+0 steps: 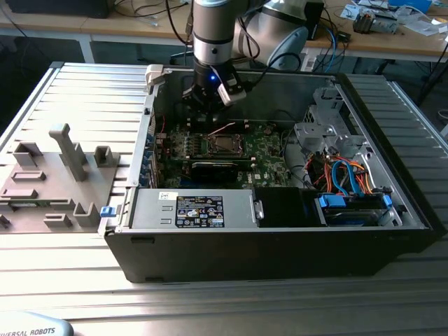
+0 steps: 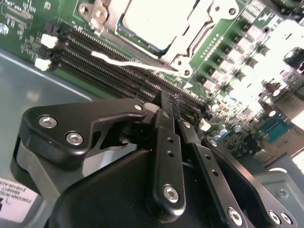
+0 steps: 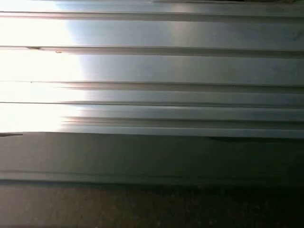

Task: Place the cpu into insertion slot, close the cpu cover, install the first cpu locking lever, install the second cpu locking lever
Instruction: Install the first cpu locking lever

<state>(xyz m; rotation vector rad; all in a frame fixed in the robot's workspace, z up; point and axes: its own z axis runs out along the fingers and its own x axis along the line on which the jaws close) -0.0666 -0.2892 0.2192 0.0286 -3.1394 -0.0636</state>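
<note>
One chip, the cpu [image 2: 151, 20], lies flat in the insertion slot [image 1: 222, 145] on the green circuit board [image 1: 269, 159], its pale metal top facing up. In the second wrist view the cpu cover [image 2: 202, 21] lies down around it, a silvery frame whose central cut-out leaves the chip top showing. A thin bright locking lever [image 2: 137, 65] stands raised, slanting away from the edge of the cover out over the long black memory slots [image 2: 102, 64], from a screw at the cover's corner.

My gripper [image 2: 164, 107] hangs above the board, just past the memory slots from the cpu. My fingers [image 2: 166, 142] are brought close together with nothing between them. In the exterior view my gripper [image 1: 208, 105] sits inside the open computer case [image 1: 280, 245], above the back edge of the board and behind the insertion slot.

To the exterior view's left of the case, a grey fixture tray [image 1: 52, 182] rests on the ribbed aluminium table [image 1: 91, 91]. In the first wrist view that same ribbed table [image 3: 152, 71] shows as bright metal grooves.
</note>
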